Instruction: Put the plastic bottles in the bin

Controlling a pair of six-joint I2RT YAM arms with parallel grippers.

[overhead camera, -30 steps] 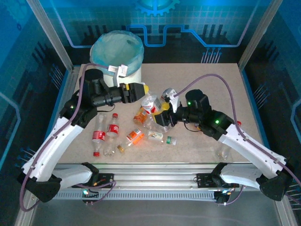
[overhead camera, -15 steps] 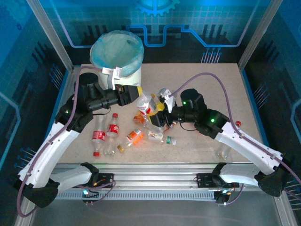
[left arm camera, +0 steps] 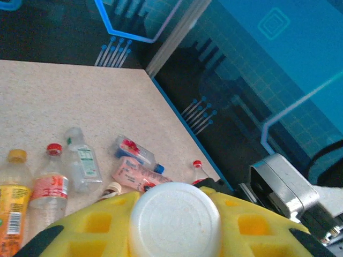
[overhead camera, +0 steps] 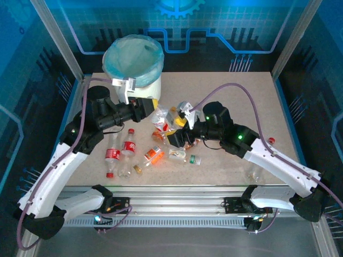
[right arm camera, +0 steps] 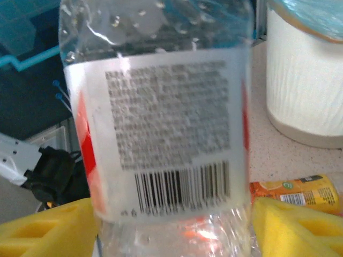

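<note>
One red-labelled bottle (right arm camera: 166, 139) hangs between both grippers, near the bin (right arm camera: 305, 80).
Left gripper (left arm camera: 174, 227) pinches its white cap (left arm camera: 175, 217); right gripper (right arm camera: 171, 225) sets yellow pads (right arm camera: 289, 227) either side of the body. Clamped or loose, can't tell.

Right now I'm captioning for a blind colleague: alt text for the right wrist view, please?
A clear plastic bottle with a white barcode label sits close up between the yellow fingers of the right gripper; whether they grip it is unclear. Behind, at right, the white bin stands on the table, an orange-labelled bottle lying before it.
</note>
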